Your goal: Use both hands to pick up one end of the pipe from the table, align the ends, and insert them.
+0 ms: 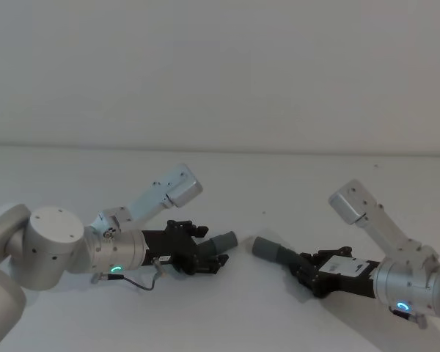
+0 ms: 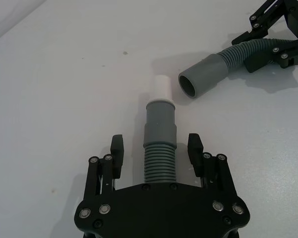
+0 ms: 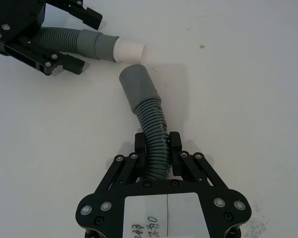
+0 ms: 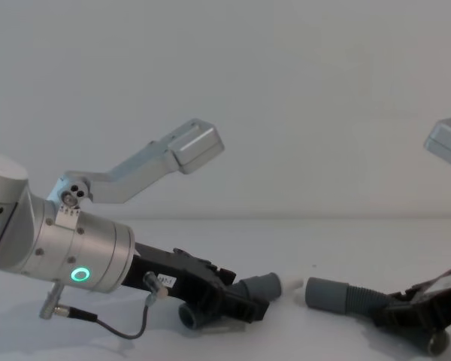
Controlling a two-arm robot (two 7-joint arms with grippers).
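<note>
The shorter pipe piece (image 2: 159, 148) lies between the fingers of my left gripper (image 2: 156, 151), which is open, with a gap on each side of the ribbed hose. Its smooth cuff (image 2: 160, 119) ends in a whitish tip (image 2: 163, 87). My right gripper (image 3: 158, 144) is shut on the ribbed part of the longer pipe piece (image 3: 154, 131). That piece's grey cuff (image 3: 135, 87) points toward the whitish tip (image 3: 129, 51), close to it but apart and at an angle. In the head view, the left gripper (image 1: 205, 253) and right gripper (image 1: 302, 268) face each other low over the white table (image 1: 264, 323).
The table is bare around both grippers. A plain wall (image 1: 220, 73) rises behind its far edge. Each arm's wrist camera bracket (image 4: 195, 147) sticks up above its gripper.
</note>
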